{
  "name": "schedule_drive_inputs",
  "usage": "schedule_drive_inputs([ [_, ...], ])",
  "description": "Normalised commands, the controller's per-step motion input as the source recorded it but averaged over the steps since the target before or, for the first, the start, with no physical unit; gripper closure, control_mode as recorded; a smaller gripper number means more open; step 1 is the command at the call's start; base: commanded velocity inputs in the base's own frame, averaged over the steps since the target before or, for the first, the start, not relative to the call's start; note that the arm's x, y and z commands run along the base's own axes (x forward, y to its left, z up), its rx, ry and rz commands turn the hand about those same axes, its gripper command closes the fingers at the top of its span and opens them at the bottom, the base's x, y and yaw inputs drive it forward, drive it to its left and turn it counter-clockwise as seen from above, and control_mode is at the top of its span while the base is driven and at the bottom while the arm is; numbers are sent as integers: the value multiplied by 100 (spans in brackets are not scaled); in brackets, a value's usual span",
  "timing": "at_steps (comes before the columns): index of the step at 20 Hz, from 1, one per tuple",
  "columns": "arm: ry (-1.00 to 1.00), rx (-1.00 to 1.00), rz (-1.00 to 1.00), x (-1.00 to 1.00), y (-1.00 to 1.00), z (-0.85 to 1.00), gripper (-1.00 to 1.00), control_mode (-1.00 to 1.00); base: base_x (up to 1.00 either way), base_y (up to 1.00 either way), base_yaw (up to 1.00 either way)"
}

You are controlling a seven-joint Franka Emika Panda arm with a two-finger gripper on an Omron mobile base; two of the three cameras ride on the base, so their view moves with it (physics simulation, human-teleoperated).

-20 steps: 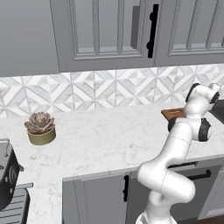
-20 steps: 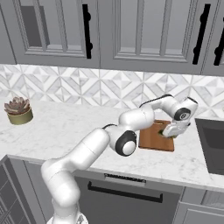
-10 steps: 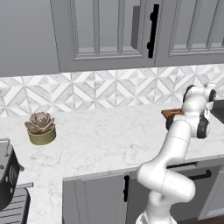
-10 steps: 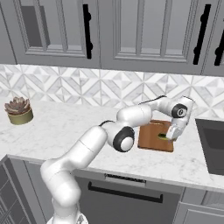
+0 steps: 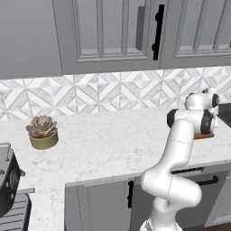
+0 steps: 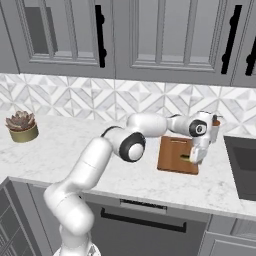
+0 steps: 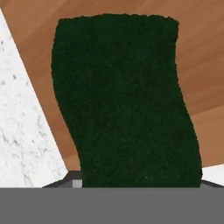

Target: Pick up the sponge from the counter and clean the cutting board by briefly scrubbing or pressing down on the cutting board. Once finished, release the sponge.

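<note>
Here, the sponge (image 7: pixel 124 96) is being held between the jaws of the gripper (image 6: pixel 196 159), which are spread wide on either side of it; in the hand view its dark green face is being shown close up, with a slightly wavy outline. Behind it in that view, the reddish-brown wood of the cutting board (image 7: pixel 201 65) is being seen, with the white marble of the counter (image 7: pixel 22 131) showing on one side and at a lower corner.

In the right base view, the arm is being reached out over the counter (image 6: pixel 100 172) to the cutting board (image 6: pixel 172 152), which is lying flat on the marble, near the dark sink opening (image 6: pixel 242 165) at the right edge. The hand is being held over the board's right part, pointing down, and a small greenish piece of the sponge (image 6: pixel 186 159) is being glimpsed just beside it, low over the wood. Whether the sponge is being pressed onto the board or kept just above it cannot be told.

In the left base view, the wrist is being seen at the far right, with a thin strip of the cutting board (image 5: pixel 204 135) showing beneath it. A potted plant (image 5: pixel 42 132) is being left well apart on the counter's left side, also visible in the right base view (image 6: pixel 21 127). Grey cabinets with dark handles (image 6: pixel 99 35) are hanging above the patterned backsplash.
</note>
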Motion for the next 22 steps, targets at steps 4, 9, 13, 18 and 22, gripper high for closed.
schedule_drive_inputs([
  [4,-15,-23,3,-100,24,-62,100,-100,0,0,0],
  [9,-20,-17,0,-100,5,-36,100,-100,0,0,0],
  [13,-21,-6,0,-100,0,-2,100,-100,0,0,0],
  [18,-10,-1,0,-91,17,45,100,-100,0,0,0],
  [22,-2,0,1,-43,52,98,100,-100,0,0,0],
])
